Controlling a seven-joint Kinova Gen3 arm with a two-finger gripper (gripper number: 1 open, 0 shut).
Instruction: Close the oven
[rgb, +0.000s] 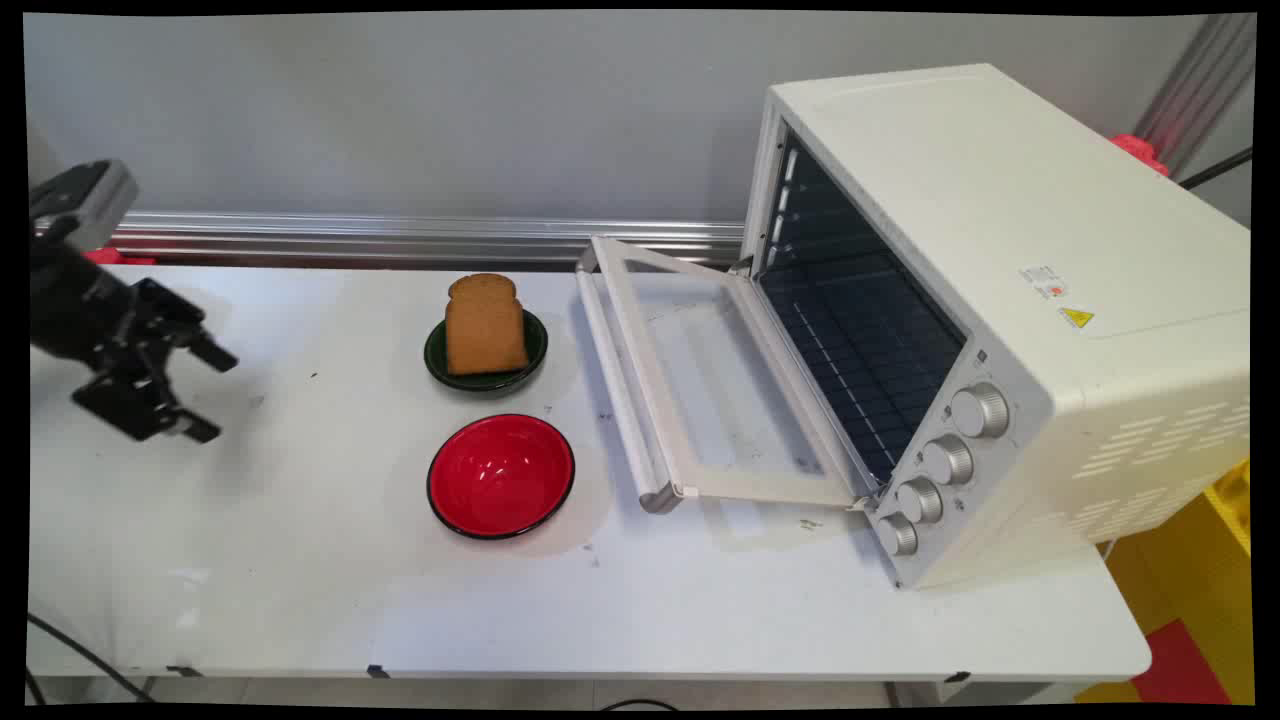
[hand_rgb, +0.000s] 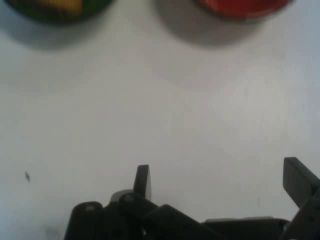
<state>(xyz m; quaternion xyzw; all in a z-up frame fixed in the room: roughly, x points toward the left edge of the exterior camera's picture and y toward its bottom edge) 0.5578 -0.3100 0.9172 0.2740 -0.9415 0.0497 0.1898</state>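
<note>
White table (rgb: 300, 560); gripper (rgb: 215, 395) open, prob. empty, above it.

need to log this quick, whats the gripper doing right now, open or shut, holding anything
gripper: open and empty, above bare table left of the red bowl and the green dish holding toast.

Gripper (hand_rgb: 220, 182) with fingers (hand_rgb: 142, 181) spread wide above the bare white table (hand_rgb: 165, 110); green dish (hand_rgb: 55, 9) and red bowl (hand_rgb: 242, 7) cut by the top edge.
</note>
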